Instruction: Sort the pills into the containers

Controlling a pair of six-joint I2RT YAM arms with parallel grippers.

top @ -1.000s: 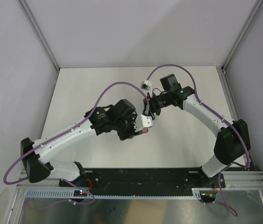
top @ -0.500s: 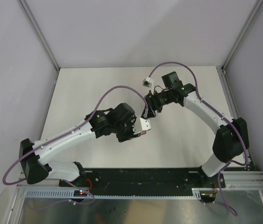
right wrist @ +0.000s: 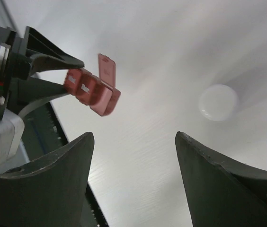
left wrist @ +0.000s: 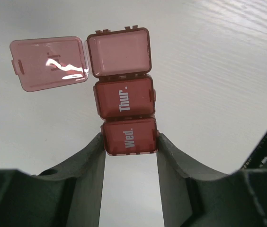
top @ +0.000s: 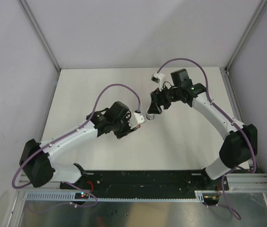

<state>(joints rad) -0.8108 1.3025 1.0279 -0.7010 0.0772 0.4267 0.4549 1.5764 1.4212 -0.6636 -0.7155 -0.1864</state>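
Pill box (left wrist: pixel 124 101) is gripped at its "Wed." end by the left gripper (left wrist: pixel 130 140), whose fingers are pressed against its two sides. The "Thur." compartment is shut, and the far compartment's lid (left wrist: pixel 48 64) is swung open sideways. The right gripper (right wrist: pixel 132 142) is spread wide with nothing held, and beyond it a round white cap (right wrist: pixel 218 102) is seen on the table (right wrist: pixel 171 42), well apart from the box.

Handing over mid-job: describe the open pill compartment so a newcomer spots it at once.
Follow the left arm to mid-table, where its fingers pinch a dark red pill box of three compartments in a row. Take the end compartment farthest from the fingers, past "Wed." and "Thur.": it alone has its lid flipped open sideways.
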